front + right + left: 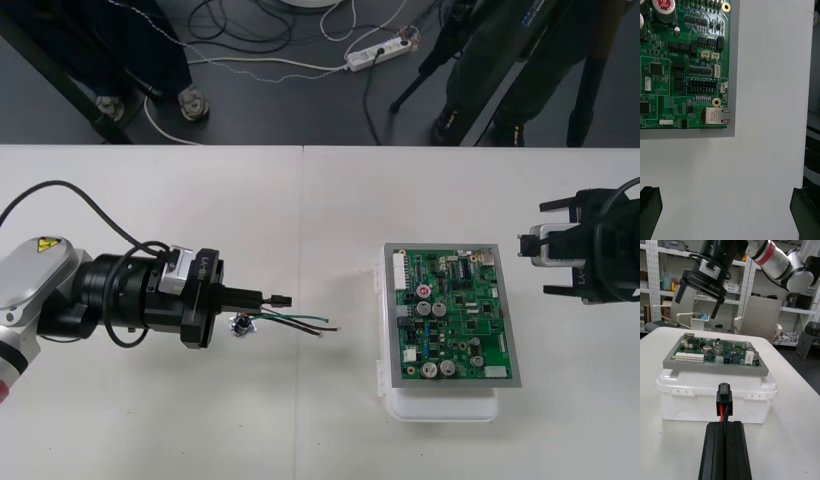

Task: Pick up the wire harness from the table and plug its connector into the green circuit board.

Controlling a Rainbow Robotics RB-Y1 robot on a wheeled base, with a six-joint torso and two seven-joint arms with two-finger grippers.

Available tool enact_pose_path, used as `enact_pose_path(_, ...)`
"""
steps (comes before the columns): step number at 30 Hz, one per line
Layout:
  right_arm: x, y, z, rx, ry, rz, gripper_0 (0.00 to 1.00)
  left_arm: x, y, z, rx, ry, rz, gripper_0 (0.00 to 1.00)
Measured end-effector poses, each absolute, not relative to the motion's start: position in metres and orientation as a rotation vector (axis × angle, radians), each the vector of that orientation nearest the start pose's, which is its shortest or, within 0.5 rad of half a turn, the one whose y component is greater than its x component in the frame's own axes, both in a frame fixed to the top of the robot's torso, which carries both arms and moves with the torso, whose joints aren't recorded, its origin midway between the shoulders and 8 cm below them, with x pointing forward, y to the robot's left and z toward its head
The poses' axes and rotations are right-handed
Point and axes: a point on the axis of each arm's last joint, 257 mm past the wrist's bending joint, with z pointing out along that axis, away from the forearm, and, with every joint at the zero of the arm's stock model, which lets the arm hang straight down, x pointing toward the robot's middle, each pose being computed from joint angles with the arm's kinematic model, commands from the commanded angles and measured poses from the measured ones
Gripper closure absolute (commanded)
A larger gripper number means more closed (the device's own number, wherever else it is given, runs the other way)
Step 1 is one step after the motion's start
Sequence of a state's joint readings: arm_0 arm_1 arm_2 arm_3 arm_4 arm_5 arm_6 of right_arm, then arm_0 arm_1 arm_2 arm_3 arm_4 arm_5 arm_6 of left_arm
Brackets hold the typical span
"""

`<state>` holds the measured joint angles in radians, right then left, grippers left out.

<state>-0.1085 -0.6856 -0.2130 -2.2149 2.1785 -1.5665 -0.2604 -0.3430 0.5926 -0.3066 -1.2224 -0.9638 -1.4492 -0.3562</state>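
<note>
while the small black plug (724, 394) of the thin red, black and green wire harness (300, 322) juts out just ahead of the left gripper (262, 298), that gripper's black fingers (725, 450) are pressed together on the red and black wires right behind the plug body. the rest of the harness trails off to one side of the fingers. loose green and black wire ends reach on past the fingertips. the round metal socket with a flange (241, 326) sits just beside the fingers, and i cannot tell whether it rests on the plain light surface (200, 420) or hangs. straight ahead of the plug, well apart from it, stands the green circuit board (455, 315) on its white plastic base (715, 401). small white and black connectors sit along the board edge nearest the fingers. beyond the far side of the board waits the right gripper (548, 250). its fingers (649, 210) are spread wide over bare surface near the board corner that carries a metal network jack (717, 115).

the pick looks done, so the step in hand is carrying the plug to the board. in the left wrist view the plug sits level with the base wall, not the board top. the next move therefore calls for lifting as well as advancing, then lining the plug up squarely with its mating connector. which connector that is i cannot tell.
</note>
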Motion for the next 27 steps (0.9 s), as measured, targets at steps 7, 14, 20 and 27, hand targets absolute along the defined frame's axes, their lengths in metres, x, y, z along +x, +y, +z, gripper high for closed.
enact_pose_path(7,0.408,-0.285,-0.196,-1.888,1.701,-0.296,0.0,0.357,0.077,-0.227,1.424,1.05,-1.023,1.0)
enact_pose_path(14,0.401,-0.29,-0.212,-1.947,1.726,-0.303,0.0,0.35,0.065,-0.232,1.422,1.042,-1.055,1.0)
enact_pose_path(20,0.391,-0.295,-0.227,-1.963,1.76,-0.286,0.0,0.349,0.056,-0.237,1.404,1.048,-1.078,1.0)
enact_pose_path(27,0.376,-0.304,-0.245,-1.972,1.811,-0.259,0.0,0.346,0.044,-0.239,1.394,1.04,-1.097,1.0)
